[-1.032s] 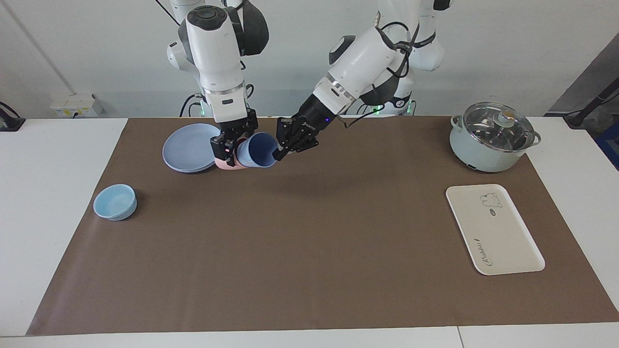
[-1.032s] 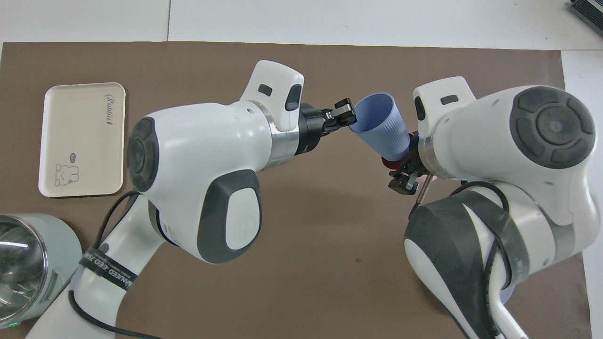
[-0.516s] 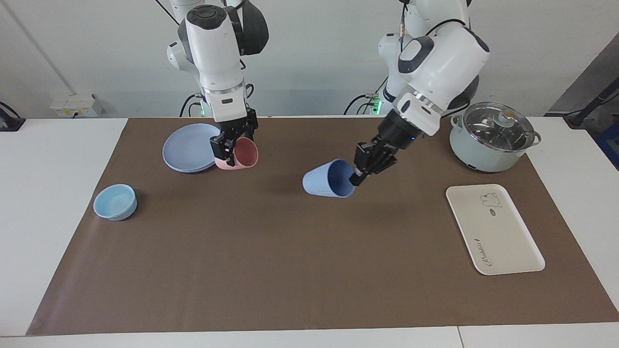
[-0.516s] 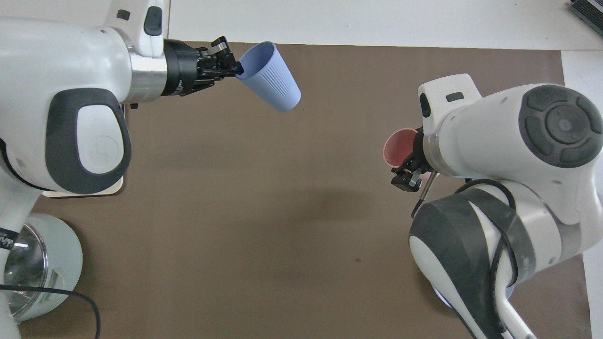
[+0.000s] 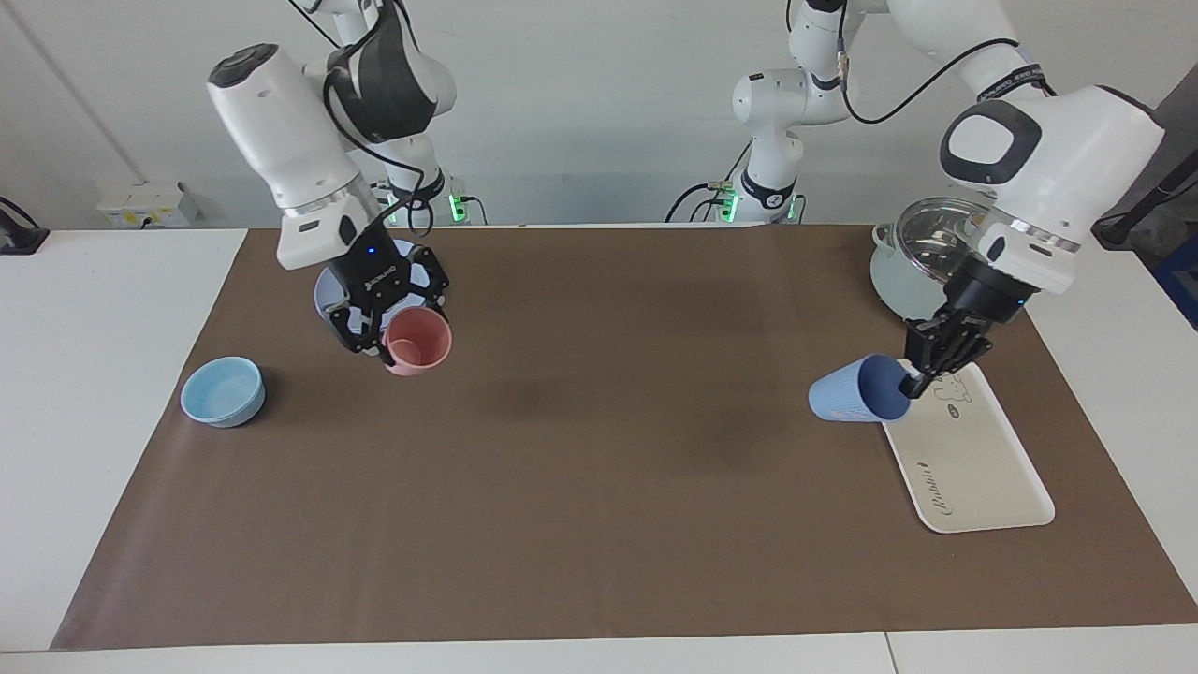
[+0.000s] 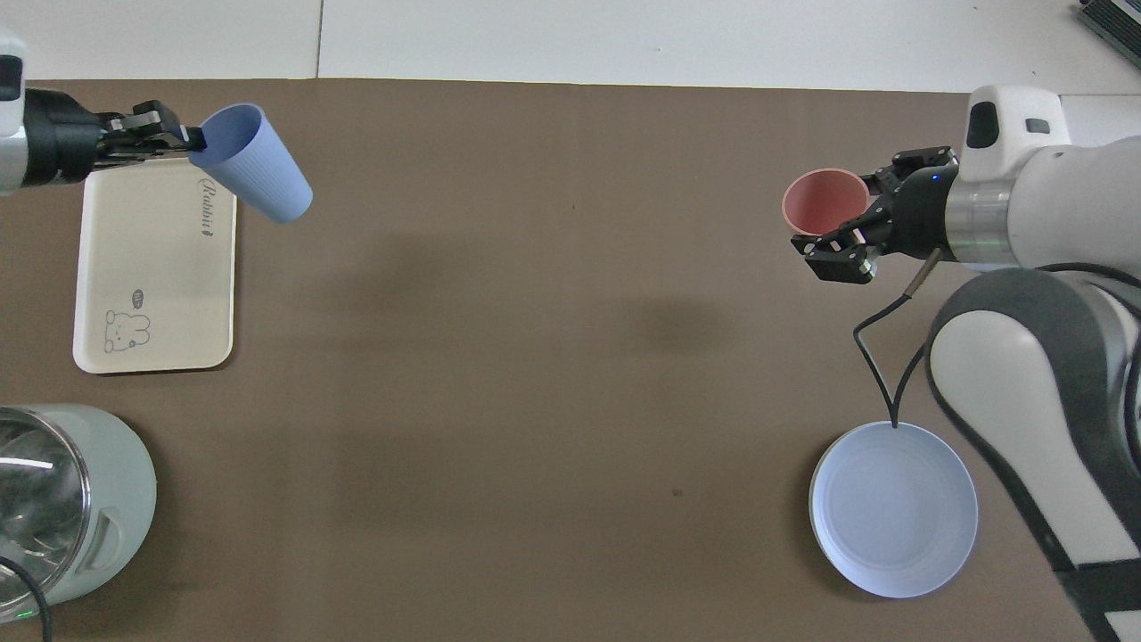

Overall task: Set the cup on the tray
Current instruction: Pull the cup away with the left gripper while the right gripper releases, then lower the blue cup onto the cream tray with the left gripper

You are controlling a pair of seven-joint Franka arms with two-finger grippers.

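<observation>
The periwinkle-blue cup (image 5: 854,395) (image 6: 258,178) hangs tilted in the air, its mouth turned toward my left gripper (image 5: 913,379) (image 6: 183,138), which is shut on its rim. It hovers over the edge of the cream tray (image 5: 973,468) (image 6: 151,267) that faces the table's middle. The tray lies flat on the brown mat at the left arm's end, with nothing on it. My right gripper (image 5: 388,342) (image 6: 856,232) has its fingers spread around a pink cup (image 5: 418,342) (image 6: 824,201), raised over the mat beside the blue plate.
A round blue plate (image 5: 328,290) (image 6: 891,508) lies near the right arm's base. A light-blue bowl (image 5: 223,390) sits farther out at that end. A lidded pale-green pot (image 5: 913,271) (image 6: 62,499) stands beside the tray, nearer to the robots.
The left arm pulled the blue cup out of the pink one and carried it across the table to the tray. The right gripper moved the pink cup a little sideways.
</observation>
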